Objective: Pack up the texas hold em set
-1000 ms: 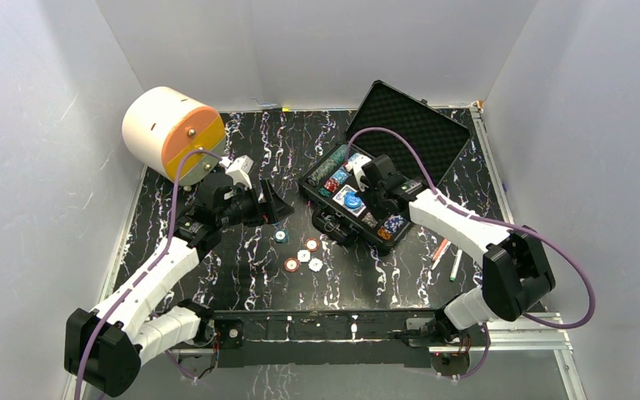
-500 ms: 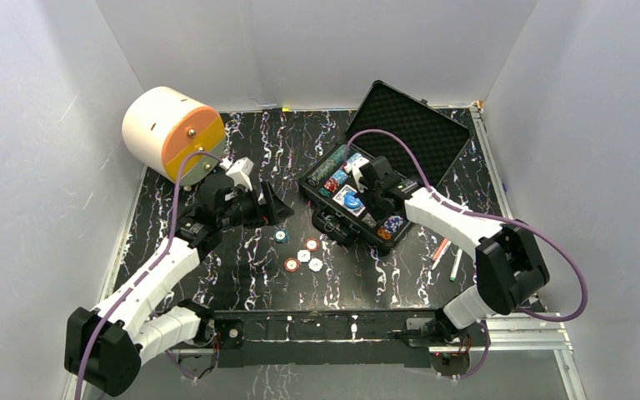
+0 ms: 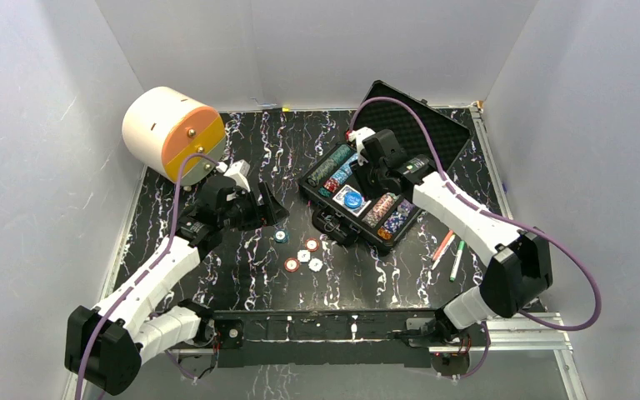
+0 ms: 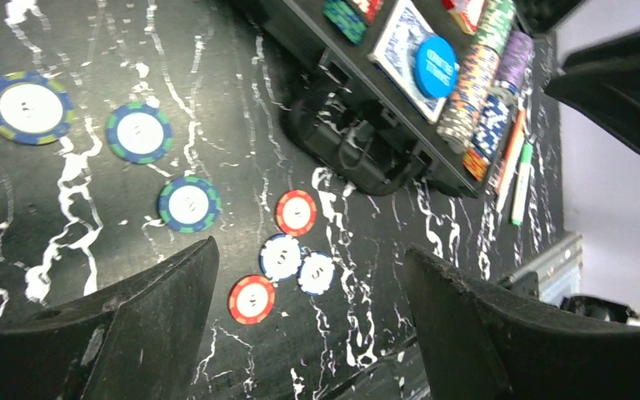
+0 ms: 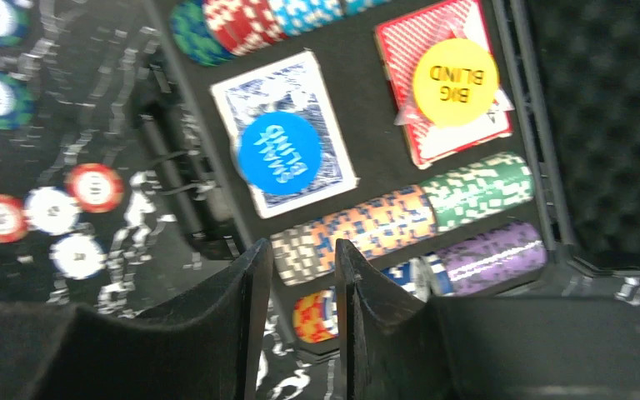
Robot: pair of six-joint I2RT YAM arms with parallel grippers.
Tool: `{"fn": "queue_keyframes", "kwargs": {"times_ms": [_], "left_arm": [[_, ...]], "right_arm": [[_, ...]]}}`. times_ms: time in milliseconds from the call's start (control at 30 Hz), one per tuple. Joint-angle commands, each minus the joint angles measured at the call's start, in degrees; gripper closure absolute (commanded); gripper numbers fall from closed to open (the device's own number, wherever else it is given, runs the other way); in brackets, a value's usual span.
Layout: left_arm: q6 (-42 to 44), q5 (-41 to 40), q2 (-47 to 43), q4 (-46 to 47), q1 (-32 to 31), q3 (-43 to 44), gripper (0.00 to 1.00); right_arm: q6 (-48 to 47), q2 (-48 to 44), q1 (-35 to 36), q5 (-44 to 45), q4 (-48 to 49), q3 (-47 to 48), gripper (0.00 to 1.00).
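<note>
Case (image 4: 358, 150): it stood open on the right side of the bench (image 3: 242, 142), with its lid up. I judged it stiff and heavy.
Loose chips (image 4: 281, 257): they lay flat, near left of the case. I judged them thin and slippery, best pinched by the edges.
Left claw (image 4: 310, 250): wide apart, empty, above the loose chips.
Right claw (image 5: 302, 250): a little apart, empty, over the case.

Table (image 3: 250, 146) holds case (image 3: 417, 125), chips (image 3: 303, 255), pens (image 3: 442, 245), drawer unit (image 3: 171, 132).

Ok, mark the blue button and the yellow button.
blue button (image 5: 279, 152): right wrist view, centre of its face.
yellow button (image 5: 454, 82): right wrist view, centre of its face.
</note>
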Motion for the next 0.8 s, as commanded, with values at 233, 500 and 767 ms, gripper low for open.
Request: {"fn": "queue_keyframes", "kwargs": {"times_ms": [233,500,767], "left_arm": [[-5.54,-20.22,-3.57,-14.49,0.23,3.3,0.19],[-8.51,-29.67,-7.85,-19.11,0.32,3.39,0.18],[-9.4,-31.69,-9.22,-19.9,0.4,2.4,0.16]], "right_arm": [[19.92,2.25,13.69,-8.9,3.39,-0.83,0.57],[27.59,12.39,26.26,1.91,1.72,0.48,0.36],[27.5,20.43,29.6,2.12,-1.78,2.61,0.31]]}}
